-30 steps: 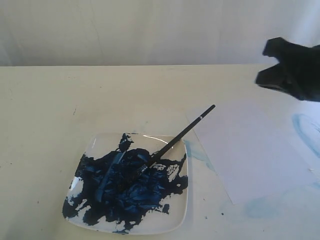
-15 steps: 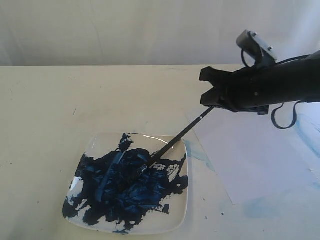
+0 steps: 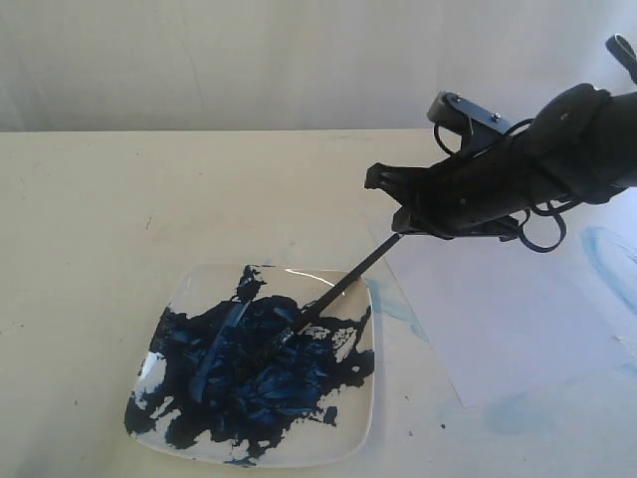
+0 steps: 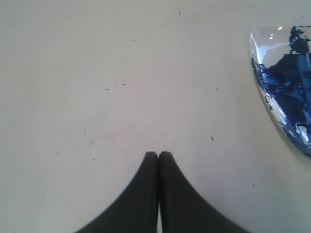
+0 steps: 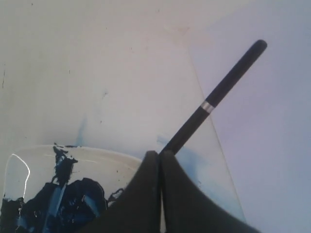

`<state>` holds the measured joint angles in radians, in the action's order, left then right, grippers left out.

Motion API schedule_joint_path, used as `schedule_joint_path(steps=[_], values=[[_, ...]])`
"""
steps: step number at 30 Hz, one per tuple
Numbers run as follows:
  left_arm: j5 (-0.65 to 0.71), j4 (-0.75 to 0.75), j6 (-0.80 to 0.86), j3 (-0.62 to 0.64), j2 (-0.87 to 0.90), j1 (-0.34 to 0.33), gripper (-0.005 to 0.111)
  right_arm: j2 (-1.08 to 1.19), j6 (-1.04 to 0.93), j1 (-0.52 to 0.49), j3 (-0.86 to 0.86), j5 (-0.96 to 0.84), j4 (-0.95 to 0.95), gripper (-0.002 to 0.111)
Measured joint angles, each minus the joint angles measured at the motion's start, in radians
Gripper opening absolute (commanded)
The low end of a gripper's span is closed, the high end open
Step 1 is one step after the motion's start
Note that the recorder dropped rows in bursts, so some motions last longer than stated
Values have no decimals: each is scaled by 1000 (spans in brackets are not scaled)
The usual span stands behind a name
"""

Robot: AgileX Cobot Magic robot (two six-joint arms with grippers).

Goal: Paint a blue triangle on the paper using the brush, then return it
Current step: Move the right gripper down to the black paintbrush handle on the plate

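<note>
Brush (image 3: 343, 284): light, stiff and slender. Its bristles rest in wet paint on the plate (image 3: 203, 275), and the handle projects towards the paper (image 3: 498, 309). Best pinched mid-handle. Right end effector (image 5: 159, 154) pressed together, empty, over the handle. Left end effector (image 4: 158, 155) likewise, over the tabletop (image 4: 97, 73).

The brush (image 3: 343, 284) rests in the plate (image 3: 204, 289), handle over the paper (image 3: 498, 319); paper right of plate.

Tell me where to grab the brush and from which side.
Grip the brush on the bare black handle beyond its silver band, coming from above with jaws across the shaft. That end juts past the plate over the paper, free of paint; the bristle end lies in paint. Open the shut right gripper first.
</note>
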<state>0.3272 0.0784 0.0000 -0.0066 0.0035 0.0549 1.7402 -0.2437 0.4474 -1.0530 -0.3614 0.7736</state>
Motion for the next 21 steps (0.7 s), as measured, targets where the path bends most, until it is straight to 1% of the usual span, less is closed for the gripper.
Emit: schedule_joint_path(steps=[2,5,9,10,11,12,15,21], values=[[0,0,0,0,0,0,0,0,10,0,-1,-15,-9,4],[0,0,0,0,0,0,0,2,16,0,-1,-17,-10,18],[0,0,0,0,0,0,0,10,28,0,-1,10,22,51],[0,0,0,0,0,0,0,14,33,0,-1,10,32,57],[0,0,0,0,0,0,0,21,35,0,-1,12,41,61],[0,0,0,0,0,0,0,28,37,0,-1,12,52,63],[0,0,0,0,0,0,0,52,50,0,-1,12,75,63],[0,0,0,0,0,0,0,115,199,0,-1,41,126,63]])
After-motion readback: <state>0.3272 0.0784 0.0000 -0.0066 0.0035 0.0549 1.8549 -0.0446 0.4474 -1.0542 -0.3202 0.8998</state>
